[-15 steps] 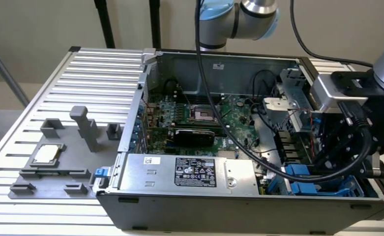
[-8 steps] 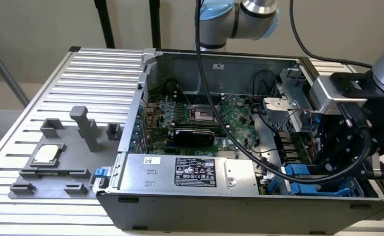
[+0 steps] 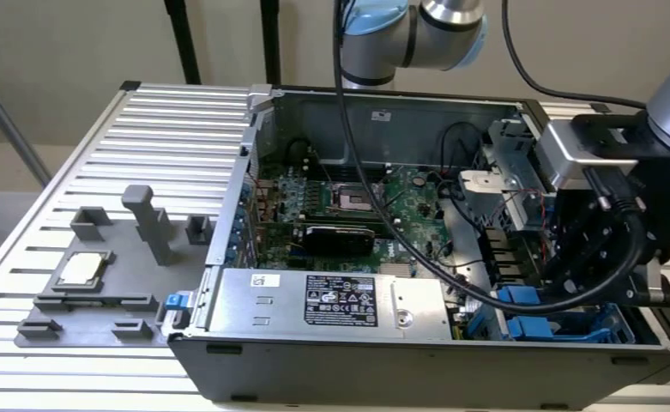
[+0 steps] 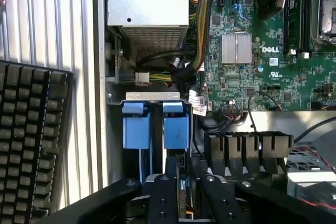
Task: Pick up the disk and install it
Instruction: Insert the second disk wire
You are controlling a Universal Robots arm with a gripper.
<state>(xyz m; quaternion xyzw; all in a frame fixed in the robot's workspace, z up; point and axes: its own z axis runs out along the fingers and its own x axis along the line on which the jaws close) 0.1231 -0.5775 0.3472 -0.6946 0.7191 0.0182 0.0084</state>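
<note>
The work stands at the installing stage: the tool (image 4: 181, 182) is down at the drive bay in the corner of the open computer case (image 3: 347, 101), its two black fingers (image 4: 164, 195) close together with a narrow gap. In that gap sits the thin edge of the disk (image 4: 180, 190), standing on edge and running on into the bay straight ahead of the tool. Whether the fingers press on it or have let go I cannot tell. Judged from this, the disk looks seated or nearly so, and any further move calls for a straight path along the bay rails, without tilting.

Just ahead of the tool stand two bright blue plastic drive carriers (image 4: 156, 124), smooth and boxy, under a thin silver bracket. Beyond them lie bundled cables and the perforated grille of the power supply (image 4: 148, 3), a plain metal box. To one side spreads the green motherboard (image 4: 262, 61) with its finned heatsink. The ribbed aluminium surface (image 3: 105, 137) carries grey fixtures.
</note>
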